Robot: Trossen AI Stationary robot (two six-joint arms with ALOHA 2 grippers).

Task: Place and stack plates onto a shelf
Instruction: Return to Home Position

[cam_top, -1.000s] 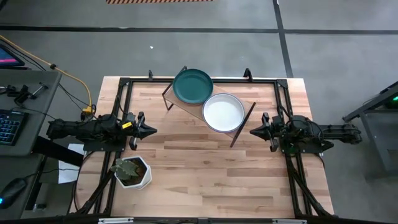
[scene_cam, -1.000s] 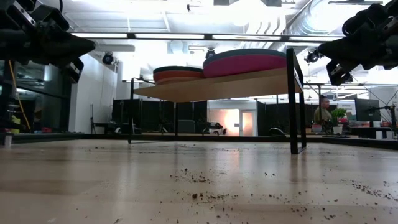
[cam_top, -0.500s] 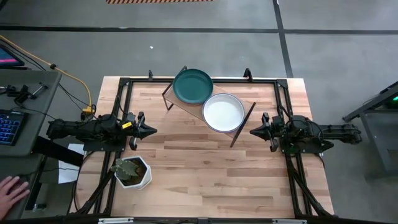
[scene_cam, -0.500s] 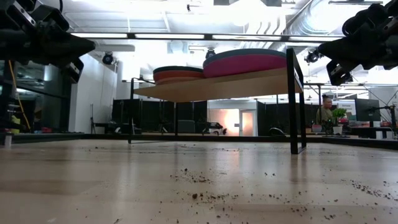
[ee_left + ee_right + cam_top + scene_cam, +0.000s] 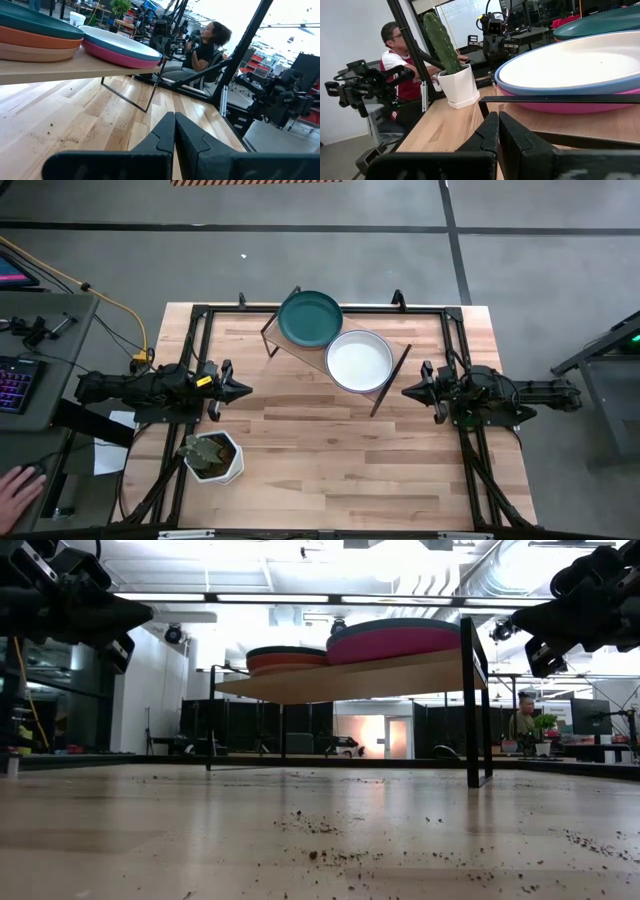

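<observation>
Two stacks of plates rest on the shelf (image 5: pixel 345 385). The far stack has the dark green plate (image 5: pixel 310 317) on top, over peach and red ones (image 5: pixel 285 663). The near stack has the white plate (image 5: pixel 359 360) on top, over blue and magenta (image 5: pixel 580 102). My left gripper (image 5: pixel 247 390) hovers shut at the table's left side, clear of the shelf. My right gripper (image 5: pixel 406 391) hovers shut at the right side, just off the shelf's right end. Both show shut fingers in their wrist views (image 5: pixel 174 131), (image 5: pixel 498 131).
A white hexagonal pot with a cactus (image 5: pixel 211 456) stands near the table's left near corner. Dark crumbs of soil lie scattered on the tabletop (image 5: pixel 330 830). People sit beyond the table (image 5: pixel 207 47), (image 5: pixel 400 70). A hand (image 5: pixel 15 490) shows at a desk left of the table.
</observation>
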